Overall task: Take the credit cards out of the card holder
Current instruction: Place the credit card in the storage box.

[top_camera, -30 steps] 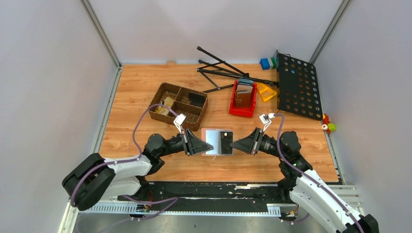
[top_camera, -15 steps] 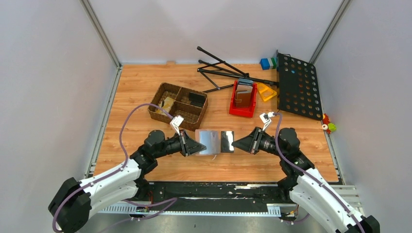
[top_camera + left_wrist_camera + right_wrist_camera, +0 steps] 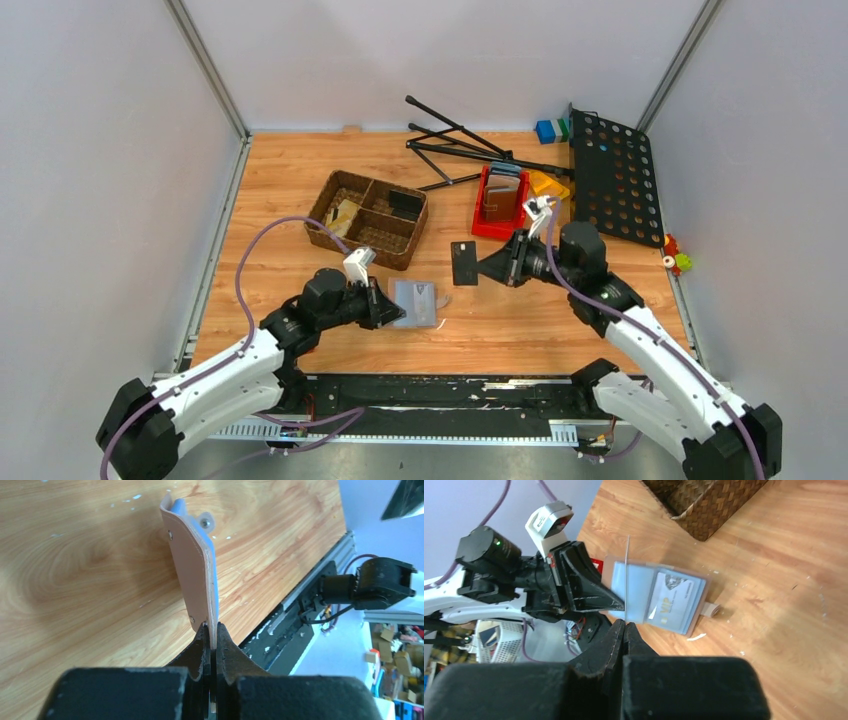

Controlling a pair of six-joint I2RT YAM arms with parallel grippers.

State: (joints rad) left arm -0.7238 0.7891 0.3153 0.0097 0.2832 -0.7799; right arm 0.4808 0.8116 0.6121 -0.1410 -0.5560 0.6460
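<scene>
Currently, the task is about half complete. The right gripper (image 3: 482, 268) is closed on one edge of the black card (image 3: 463, 263) and holds it flat, well apart from the card holder (image 3: 418, 303). The left gripper (image 3: 392, 305) pinches the holder's near edge, fingers almost together, with the holder open low over the table (image 3: 280, 190). The silvery grey card (image 3: 671, 602) sits in its slot, not yet removed. Remaining steps: deposit the black card, then extract the second.

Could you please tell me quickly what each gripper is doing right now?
Left gripper: closed on the card holder.
Right gripper: closed on the black card.
</scene>
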